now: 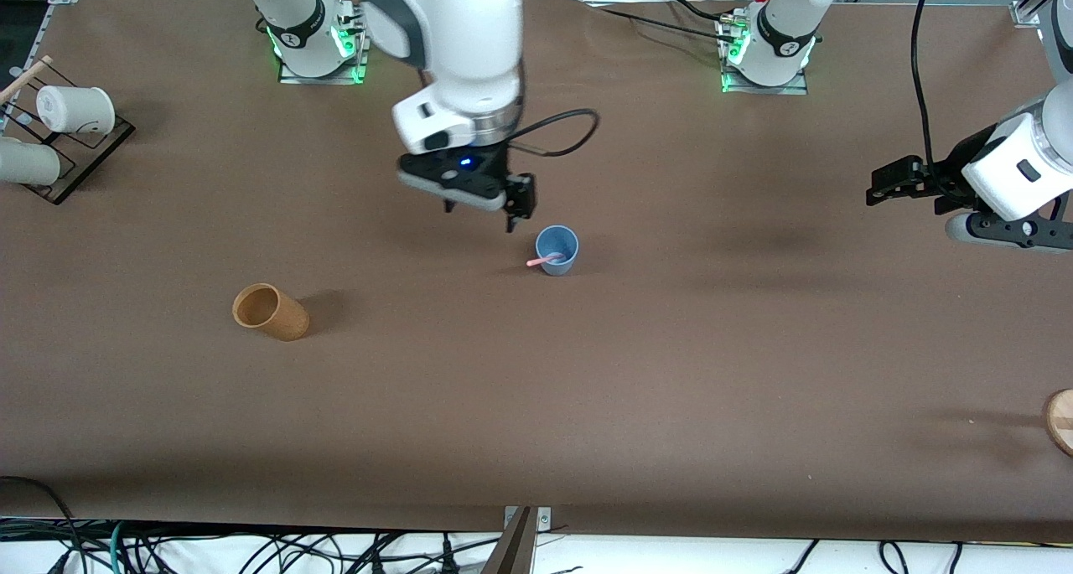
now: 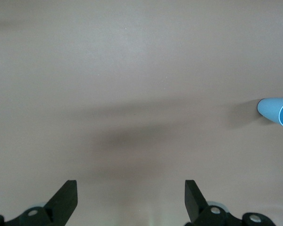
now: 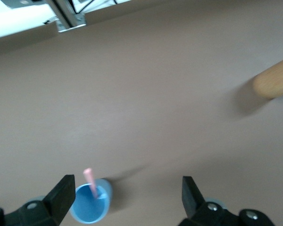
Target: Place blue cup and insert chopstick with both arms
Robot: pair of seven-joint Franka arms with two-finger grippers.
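Note:
The blue cup (image 1: 557,250) stands upright on the brown table near its middle. The pink chopstick (image 1: 542,261) leans inside it, its end sticking out over the rim. My right gripper (image 1: 480,208) hangs open and empty in the air just beside the cup, toward the right arm's end. In the right wrist view the cup (image 3: 90,204) and chopstick (image 3: 90,181) sit close to one finger. My left gripper (image 1: 890,180) is open and empty, raised over the table's left-arm end. The cup also shows in the left wrist view (image 2: 275,111).
A tan-brown cup (image 1: 269,311) stands upright, nearer the front camera, toward the right arm's end; it shows in the right wrist view (image 3: 273,80). A rack (image 1: 77,156) with white cups (image 1: 75,109) stands at that end. A wooden disc (image 1: 1060,420) lies at the other edge.

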